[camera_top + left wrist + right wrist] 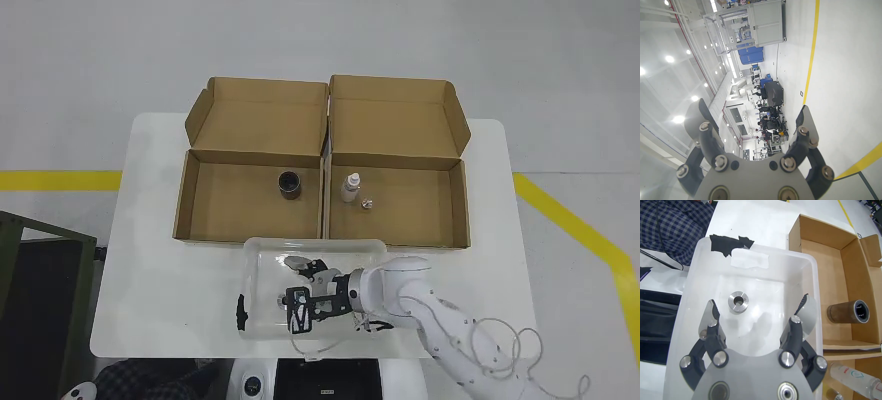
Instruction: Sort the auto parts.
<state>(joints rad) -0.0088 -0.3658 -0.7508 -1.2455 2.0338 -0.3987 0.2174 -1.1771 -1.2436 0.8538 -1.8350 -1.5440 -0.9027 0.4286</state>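
Currently my right gripper point(758, 303) hangs fingers apart over the white tray point(814, 279); the steel ring point(738, 302) lies on its floor, untouched. My left gripper point(753, 105) is spread too.

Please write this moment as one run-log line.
right pincer: open, over white tray | metal ring: in tray, not gripped | left pincer: open, empty

Industrial workshop hall: a pale floor point(840, 56) marked with yellow lines point(811, 56), a glazed, metal-framed enclosure point(753, 24), blue cabinets point(751, 55), rows of ceiling lights point(669, 59) and crowded workstations point(772, 113) in the distance.
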